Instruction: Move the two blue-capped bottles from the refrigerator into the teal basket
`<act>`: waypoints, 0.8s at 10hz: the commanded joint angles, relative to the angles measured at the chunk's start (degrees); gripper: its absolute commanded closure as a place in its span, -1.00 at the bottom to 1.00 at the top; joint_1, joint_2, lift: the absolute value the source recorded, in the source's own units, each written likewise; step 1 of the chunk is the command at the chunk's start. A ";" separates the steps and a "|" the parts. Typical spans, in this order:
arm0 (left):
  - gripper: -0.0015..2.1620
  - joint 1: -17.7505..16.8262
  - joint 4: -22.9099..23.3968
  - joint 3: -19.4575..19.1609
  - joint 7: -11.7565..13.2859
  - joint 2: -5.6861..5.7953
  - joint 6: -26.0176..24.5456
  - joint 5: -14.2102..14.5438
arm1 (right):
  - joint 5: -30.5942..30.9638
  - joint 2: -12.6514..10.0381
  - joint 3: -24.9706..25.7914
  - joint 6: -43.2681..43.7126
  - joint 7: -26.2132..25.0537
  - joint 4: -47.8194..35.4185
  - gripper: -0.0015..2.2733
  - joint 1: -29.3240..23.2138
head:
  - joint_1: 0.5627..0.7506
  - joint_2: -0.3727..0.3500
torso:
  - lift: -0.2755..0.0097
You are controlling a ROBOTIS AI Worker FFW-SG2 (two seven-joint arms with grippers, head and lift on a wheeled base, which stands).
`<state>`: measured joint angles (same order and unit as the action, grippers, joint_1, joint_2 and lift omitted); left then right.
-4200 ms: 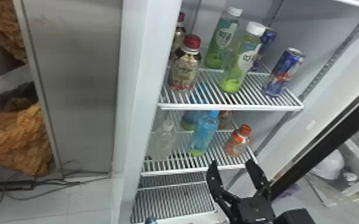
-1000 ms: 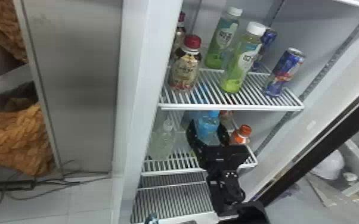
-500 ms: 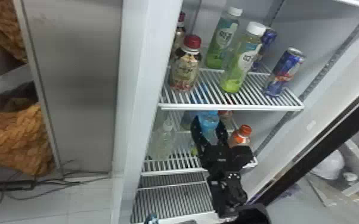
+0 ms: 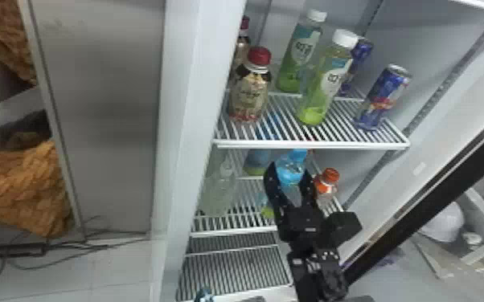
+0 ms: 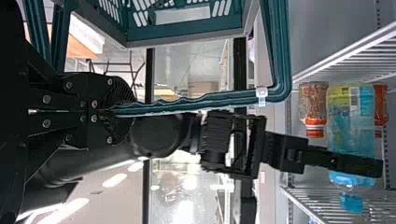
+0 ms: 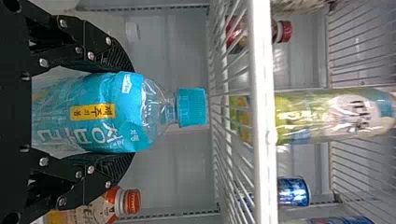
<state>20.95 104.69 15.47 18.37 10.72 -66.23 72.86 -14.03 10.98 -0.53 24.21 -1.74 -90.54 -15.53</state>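
Well, the job looks to be at the first pick, with neither of the two blue-capped bottles in the basket. The right gripper (image 4: 289, 170), a little below and right of the centre of the head view, has its fingers closed in on both sides of the front blue-capped bottle (image 6: 112, 133), the pads against its blue label. The bottle stands roughly upright inside the refrigerator (image 4: 183, 120), below the upper shelf (image 4: 313, 144); whether its base has left the middle shelf (image 4: 233, 232) I can't tell. A second blue bottle (image 4: 257, 162) sits farther back, just left of the held one in the head view, mostly hidden under the upper shelf, and is likely the other one wanted.

The left gripper (image 5: 133, 110) is shut with nothing between its fingers, at the handle (image 5: 210, 100) of the teal basket (image 5: 187, 33), which hangs outside the refrigerator in the left wrist view. What lies inside the basket can't be seen.

So what's left is nearly all of it: draw this bottle out, lower it into the basket, then fetch the second. The orange-capped bottle (image 4: 326, 184) stands close on the right of the frame's middle, and could be knocked on the way out.
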 commanded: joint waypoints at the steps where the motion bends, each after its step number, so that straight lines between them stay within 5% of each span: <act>1: 0.05 0.00 0.00 0.00 0.00 0.00 0.00 0.00 | -0.91 -0.08 0.01 -1.42 -0.02 -5.01 -0.49 -4.30 | 0.41 -0.94 | -0.03; 8: 0.05 0.14 0.00 -0.09 0.09 0.09 0.00 0.00 | -3.46 -1.48 1.68 -6.35 2.01 -21.33 -0.49 -20.05 | 0.41 -0.94 | -0.03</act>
<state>21.09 104.70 15.39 18.46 10.81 -66.23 72.86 -17.23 9.74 1.13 18.18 0.29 -110.80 -34.32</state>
